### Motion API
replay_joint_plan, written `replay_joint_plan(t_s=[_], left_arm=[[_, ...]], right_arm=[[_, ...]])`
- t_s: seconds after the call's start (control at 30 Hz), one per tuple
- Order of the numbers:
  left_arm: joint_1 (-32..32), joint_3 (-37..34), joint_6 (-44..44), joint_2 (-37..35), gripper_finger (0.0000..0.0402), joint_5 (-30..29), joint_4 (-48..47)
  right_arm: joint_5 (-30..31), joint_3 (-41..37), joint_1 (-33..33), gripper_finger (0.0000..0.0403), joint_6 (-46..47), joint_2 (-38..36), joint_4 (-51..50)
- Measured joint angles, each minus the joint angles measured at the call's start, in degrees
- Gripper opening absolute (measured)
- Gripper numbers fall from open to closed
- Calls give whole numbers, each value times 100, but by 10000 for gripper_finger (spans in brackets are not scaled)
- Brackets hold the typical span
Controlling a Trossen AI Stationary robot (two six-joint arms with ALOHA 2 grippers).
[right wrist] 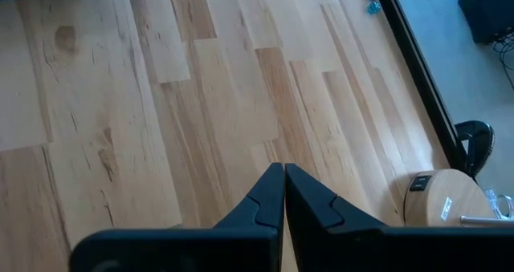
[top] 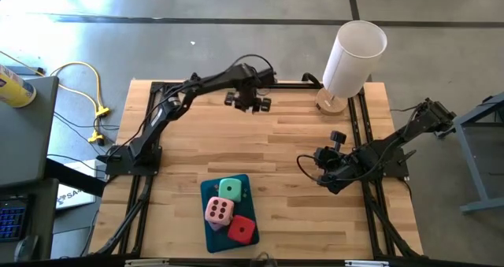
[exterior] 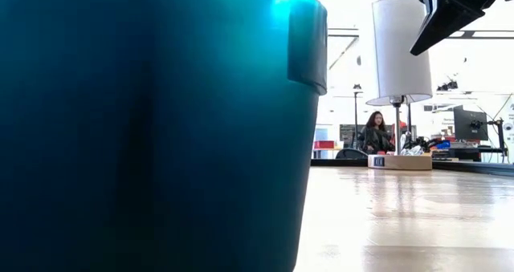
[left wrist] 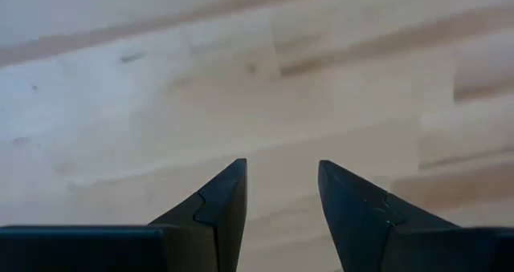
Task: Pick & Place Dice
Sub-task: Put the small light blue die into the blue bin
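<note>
At least four dice lie in a deep teal bin (top: 209, 191) near the table's front edge: a mint green one (top: 229, 190) at its far end, a pale pink one (top: 219, 212) in the middle, a lavender one partly under it and a red one (top: 243, 231) at its near right corner. My left gripper (top: 250, 103) hangs over bare wood at the far middle of the table, well away from the bin. It points down and is open (left wrist: 281, 169), with nothing between its fingers. My right gripper (top: 323, 171) waits at the right, shut (right wrist: 283, 169) over bare wood.
A lamp with a white cylinder shade (top: 354, 58) on a round wooden base (top: 331, 103) stands at the far right corner. The bin's wall (exterior: 152, 127) fills the left of the low view. A person (exterior: 375, 133) sits far behind the table. Bare wood lies between bin and grippers.
</note>
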Motion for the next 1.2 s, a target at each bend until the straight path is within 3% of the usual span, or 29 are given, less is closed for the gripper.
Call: replay_joint_plan(t_s=[0.33,0.73,1.07,1.2], left_arm=[[-993,0,36,13,147,-510,-584],[-1706,0,242,-68,147,-1070,-1316],[-1755,-2,1145,-381,147,-1182,-1477],[-1766,-2,1969,-561,147,-1182,-1477]], right_arm=[[-19,0,0,4,13,0,-4],[-18,0,0,4,44,0,10],[206,-7,0,4,-41,0,775],[229,-229,-22,4,-430,0,1509]])
